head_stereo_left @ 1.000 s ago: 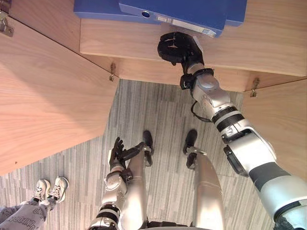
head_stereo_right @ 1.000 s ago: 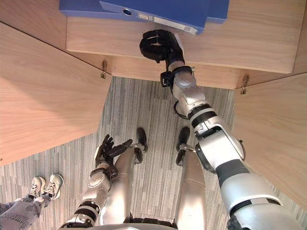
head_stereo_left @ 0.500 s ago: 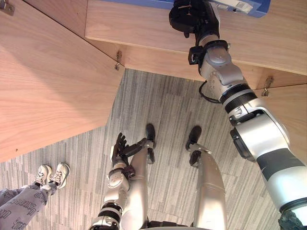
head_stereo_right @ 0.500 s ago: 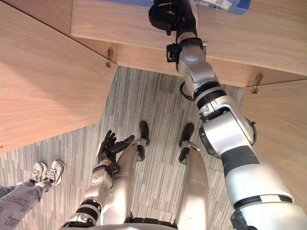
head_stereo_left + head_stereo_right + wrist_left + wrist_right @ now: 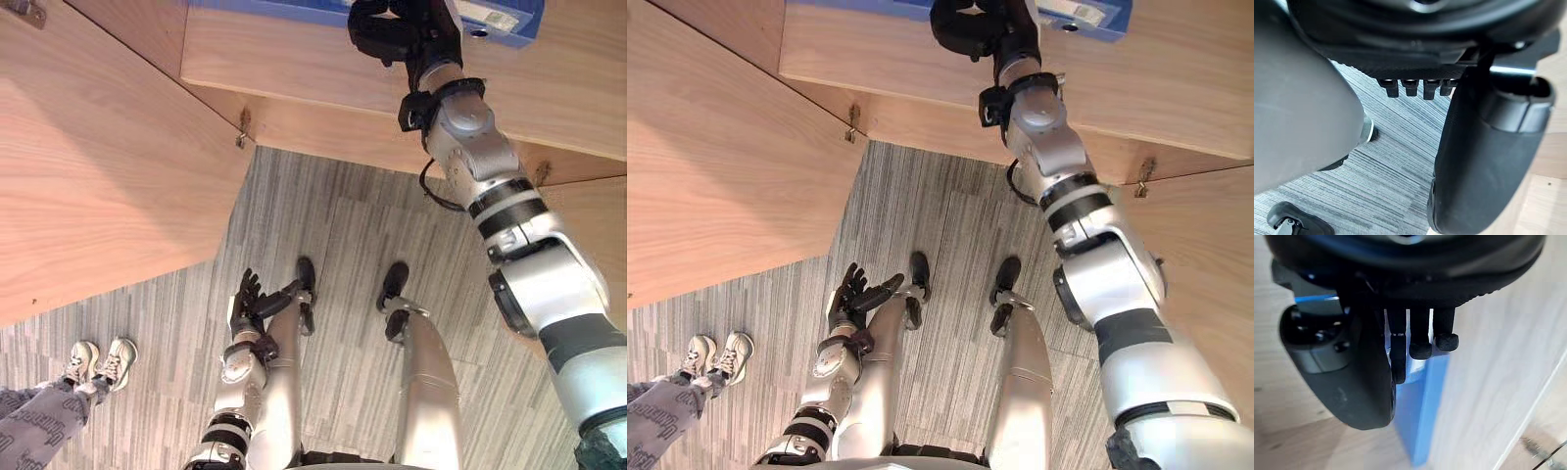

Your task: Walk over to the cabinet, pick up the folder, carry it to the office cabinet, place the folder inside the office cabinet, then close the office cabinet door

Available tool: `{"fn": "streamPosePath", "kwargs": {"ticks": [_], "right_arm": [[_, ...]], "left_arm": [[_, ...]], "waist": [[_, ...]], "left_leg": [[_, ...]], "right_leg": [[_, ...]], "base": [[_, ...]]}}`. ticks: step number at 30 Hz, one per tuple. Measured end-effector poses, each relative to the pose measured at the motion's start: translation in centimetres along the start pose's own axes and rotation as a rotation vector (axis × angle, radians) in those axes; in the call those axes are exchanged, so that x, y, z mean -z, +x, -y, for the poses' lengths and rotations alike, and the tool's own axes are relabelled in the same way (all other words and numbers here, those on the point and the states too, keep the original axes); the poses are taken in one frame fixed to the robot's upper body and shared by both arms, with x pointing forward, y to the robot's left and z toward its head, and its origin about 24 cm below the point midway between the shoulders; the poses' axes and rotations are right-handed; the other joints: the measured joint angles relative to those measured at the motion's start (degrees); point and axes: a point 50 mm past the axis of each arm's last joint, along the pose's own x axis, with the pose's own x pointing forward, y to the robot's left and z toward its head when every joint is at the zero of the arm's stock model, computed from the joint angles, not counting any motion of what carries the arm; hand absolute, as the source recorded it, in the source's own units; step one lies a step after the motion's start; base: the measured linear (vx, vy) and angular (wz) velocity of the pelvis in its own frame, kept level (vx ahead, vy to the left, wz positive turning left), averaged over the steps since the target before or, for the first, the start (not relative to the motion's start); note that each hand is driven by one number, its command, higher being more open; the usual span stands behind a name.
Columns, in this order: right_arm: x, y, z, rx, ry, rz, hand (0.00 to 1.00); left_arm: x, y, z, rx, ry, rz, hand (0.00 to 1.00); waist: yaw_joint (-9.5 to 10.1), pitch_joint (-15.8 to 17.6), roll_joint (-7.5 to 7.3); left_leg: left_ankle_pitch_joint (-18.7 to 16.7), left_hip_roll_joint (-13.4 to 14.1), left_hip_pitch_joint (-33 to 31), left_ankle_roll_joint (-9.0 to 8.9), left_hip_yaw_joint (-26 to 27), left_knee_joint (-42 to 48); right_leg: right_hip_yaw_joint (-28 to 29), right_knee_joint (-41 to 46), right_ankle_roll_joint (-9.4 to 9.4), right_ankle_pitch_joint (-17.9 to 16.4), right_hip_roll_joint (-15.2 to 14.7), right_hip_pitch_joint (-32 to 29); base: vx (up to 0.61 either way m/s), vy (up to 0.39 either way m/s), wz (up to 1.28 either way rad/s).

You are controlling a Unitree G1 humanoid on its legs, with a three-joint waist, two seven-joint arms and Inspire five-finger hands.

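Currently, item by item.

Right hand [image 5: 392, 24]: raised to the shelf [image 5: 294, 69], fingers [image 5: 1420, 340] clenched in toward the thumb, nothing seen enclosed, set against the folder's near spine; actual contact I cannot tell.

Folder [image 5: 517, 22]: blue, lying flat on the shelf inside the office cabinet, its spine just back from the shelf's front edge.

Left hand [image 5: 250, 304]: low beside my leg, fingers loose and spread, holding nothing.

Left door [image 5: 108, 166]: swung wide, hinge [image 5: 242, 132] at the shelf corner.

Right door [image 5: 1205, 255]: open, close beside my right arm.

Carpet [image 5: 333, 225]: open strip between the two doors.

Person's shoes [image 5: 98, 362]: off past the left door's lower edge.
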Motion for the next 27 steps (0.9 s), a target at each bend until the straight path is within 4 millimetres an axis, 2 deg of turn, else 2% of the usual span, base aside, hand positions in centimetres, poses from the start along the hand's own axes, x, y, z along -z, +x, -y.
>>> {"fn": "streamPosePath", "kwargs": {"ticks": [3, 4, 6, 8, 9, 11, 12, 13, 14, 15, 16, 17, 18, 19, 20, 21, 23, 25, 27], "right_arm": [[3.1, -2.7, -1.1, -0.056, 0.003, -0.040, 0.00], [5.2, -5.0, -1.8, -0.098, -0.033, -0.068, 0.00], [7.6, -7.3, -2.7, -0.137, -0.056, -0.111, 0.00], [12.0, -11.6, -3.8, -0.158, -0.047, -0.247, 0.00], [13.0, -12.8, -4.0, -0.158, -0.044, -0.285, 0.00], [16.4, -17.4, -4.4, -0.104, 0.007, -0.429, 0.00], [17.0, -18.5, -4.5, -0.084, 0.023, -0.464, 0.00], [18.2, -20.6, -4.6, -0.042, 0.048, -0.525, 1.00], [19.4, -22.7, -4.3, 0.016, 0.073, -0.593, 1.00], [19.9, -23.8, -4.1, 0.049, 0.077, -0.627, 1.00], [20.9, -26.1, -3.6, 0.119, 0.091, -0.701, 1.00], [21.3, -26.9, -3.4, 0.144, 0.095, -0.727, 1.00], [22.2, -29.9, -2.7, 0.219, 0.099, -0.812, 1.00], [22.9, -32.3, -2.1, 0.286, 0.102, -0.889, 1.00], [23.3, -33.4, -1.8, 0.321, 0.104, -0.926, 1.00], [24.1, -36.6, -1.2, 0.418, 0.110, -1.037, 1.00], [24.6, -38.6, -1.0, 0.474, 0.118, -1.108, 1.00], [24.9, -42.1, -0.7, 0.591, 0.154, -1.221, 1.00], [24.9, -44.3, -0.9, 0.668, 0.196, -1.284, 1.00]], "left_arm": [[0.7, -0.3, -0.2, -0.005, 0.006, -0.032, 1.00], [1.3, -0.5, -0.6, -0.011, 0.013, -0.055, 1.00], [2.0, -0.8, -1.2, -0.026, 0.025, -0.083, 1.00], [3.2, -1.4, -2.2, -0.046, 0.064, -0.135, 1.00], [3.4, -1.5, -2.5, -0.051, 0.075, -0.143, 1.00], [4.2, -2.1, -4.1, -0.077, 0.127, -0.189, 1.00], [4.4, -2.3, -4.5, -0.083, 0.144, -0.198, 1.00], [4.8, -2.8, -5.6, -0.101, 0.164, -0.218, 1.00], [5.2, -3.2, -6.6, -0.113, 0.203, -0.247, 1.00], [5.4, -3.5, -7.0, -0.119, 0.220, -0.263, 1.00], [6.0, -4.1, -7.8, -0.131, 0.242, -0.292, 1.00], [6.2, -4.3, -8.0, -0.135, 0.248, -0.301, 1.00], [6.8, -5.1, -8.6, -0.143, 0.262, -0.328, 1.00], [7.4, -5.8, -9.1, -0.151, 0.276, -0.355, 1.00], [7.7, -6.1, -9.3, -0.154, 0.283, -0.370, 1.00], [8.2, -6.7, -10.0, -0.166, 0.297, -0.395, 1.00], [8.3, -7.0, -10.4, -0.177, 0.308, -0.405, 1.00], [8.5, -7.3, -10.9, -0.186, 0.333, -0.423, 1.00], [8.7, -7.5, -11.1, -0.186, 0.349, -0.442, 1.00]], "waist": [[-0.64, 0.00, -0.05], [-0.72, -0.07, -0.19], [-1.08, -0.22, -0.50], [-1.78, -0.19, -0.91], [-1.98, -0.19, -1.14], [-2.35, -0.82, -2.65], [-2.57, -1.25, -3.23], [-3.42, -2.35, -4.22], [-3.97, -3.70, -5.33], [-4.03, -4.48, -5.83], [-4.35, -6.19, -6.60], [-4.45, -6.88, -6.85], [-5.29, -9.10, -7.12], [-5.56, -11.14, -7.24], [-5.63, -12.05, -7.33], [-6.25, -13.85, -7.25], [-6.90, -14.87, -7.25], [-6.99, -16.50, -7.22], [-7.08, -16.62, -7.20]], "left_leg": [[-0.76, 0.18, 3.54, -0.01, 0.52, -0.23], [-1.19, 0.20, 6.30, -0.31, 1.12, -1.18], [-1.20, 0.13, 9.28, -0.55, 1.63, -2.76], [-0.84, 0.02, 14.77, -0.83, 1.80, -5.90], [-0.62, -0.01, 16.19, -0.94, 1.83, -6.95], [0.74, -0.03, 22.02, -0.74, 2.35, -11.63], [1.01, -0.24, 23.22, -0.97, 2.53, -12.45], [1.19, -0.44, 25.23, -1.05, 2.80, -14.09], [1.52, -0.64, 27.42, -1.00, 3.53, -16.07], [1.68, -0.75, 28.65, -1.00, 4.08, -17.14], [1.89, -0.97, 31.07, -1.01, 5.12, -19.17], [1.98, -1.10, 31.93, -0.97, 5.48, -19.97], [2.22, -1.57, 34.28, -0.90, 6.14, -22.17], [2.41, -1.95, 36.69, -0.86, 7.23, -24.19], [2.48, -2.32, 37.98, -0.82, 7.85, -25.22], [2.55, -2.84, 41.09, -0.79, 9.09, -27.41], [2.55, -3.17, 42.43, -0.79, 9.65, -28.29], [2.55, -3.44, 44.37, -0.78, 11.06, -29.76], [2.55, -3.55, 46.20, -0.78, 11.93, -30.63]], "right_leg": [[0.32, -0.76, 0.14, -0.14, 0.23, 3.45], [0.75, -1.63, 0.32, -0.19, 0.44, 5.80], [1.03, -3.20, 0.48, -0.11, 0.67, 8.36], [0.92, -6.54, 0.90, 0.19, 1.39, 13.75], [0.86, -7.68, 1.03, 0.45, 1.63, 15.22], [1.02, -12.65, 1.22, 2.15, 2.76, 20.83], [1.18, -13.75, 1.39, 2.53, 2.91, 21.92], [1.22, -15.83, 1.64, 3.01, 3.31, 24.03], [1.61, -17.99, 1.94, 3.66, 3.55, 25.97], [2.06, -19.09, 2.08, 4.07, 3.70, 26.89], [2.80, -21.75, 2.46, 5.01, 3.98, 29.01], [3.04, -22.80, 2.60, 5.37, 4.06, 29.79], [3.41, -25.92, 3.09, 6.44, 4.19, 32.32], [4.15, -28.28, 3.51, 7.28, 4.40, 34.40], [4.64, -29.43, 3.69, 7.62, 4.42, 35.37], [5.76, -31.60, 4.18, 8.27, 4.37, 37.93], [6.09, -32.46, 4.39, 8.49, 4.32, 38.93], [7.41, -33.46, 4.62, 8.83, 4.35, 39.91], [8.36, -34.17, 4.70, 9.04, 4.47, 41.18]], "base": [[0.00, -0.003, -0.09], [0.02, -0.005, -0.12], [0.02, -0.009, -0.09], [0.06, -0.019, -0.03], [0.13, -0.028, -0.04], [0.16, -0.022, -0.12], [0.15, -0.003, -0.15], [0.15, 0.009, -0.15], [0.16, 0.015, -0.18], [0.15, 0.030, -0.28], [0.12, 0.036, -0.28], [0.15, 0.056, -0.26], [0.16, 0.054, -0.26], [0.15, 0.052, -0.29], [0.15, 0.066, -0.42], [0.11, 0.059, -0.33], [0.07, 0.047, -0.23], [0.05, 0.029, -0.27], [0.02, 0.008, -0.26]]}}
